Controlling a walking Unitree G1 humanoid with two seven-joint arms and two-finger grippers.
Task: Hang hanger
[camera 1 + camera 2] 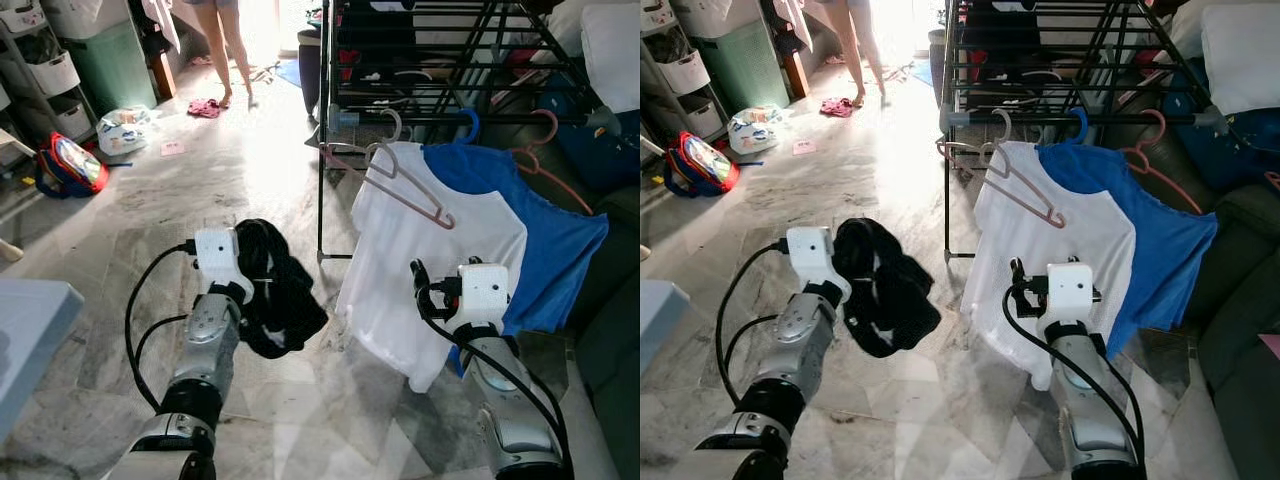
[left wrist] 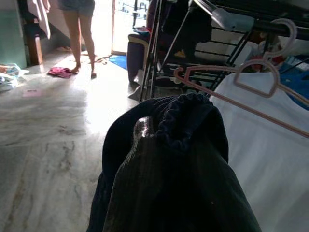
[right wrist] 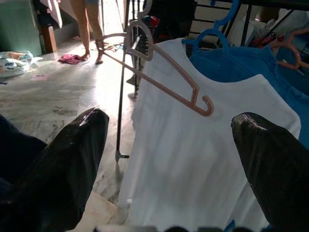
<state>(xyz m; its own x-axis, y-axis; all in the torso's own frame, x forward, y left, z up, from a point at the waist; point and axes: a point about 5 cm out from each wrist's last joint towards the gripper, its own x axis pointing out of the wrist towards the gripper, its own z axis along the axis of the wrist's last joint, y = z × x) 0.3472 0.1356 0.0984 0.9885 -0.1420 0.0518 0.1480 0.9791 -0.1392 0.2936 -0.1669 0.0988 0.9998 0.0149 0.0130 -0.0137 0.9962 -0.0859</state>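
The person (image 1: 228, 40) at the top of the head views is cut off by the frame's upper edge, so only legs show. The left gripper (image 2: 159, 145) has its fingertips buried in the dark garment (image 1: 275, 285), and whether its fingers are clamped or apart cannot be told. The drying rack (image 1: 440, 60) runs out past the top edge. The blue shirt (image 1: 545, 230) is partly covered by the white shirt (image 1: 420, 260), whose lower part is hidden behind the right gripper (image 1: 432, 288). The shelf bins (image 1: 45, 70) at upper left are cropped by the edge.
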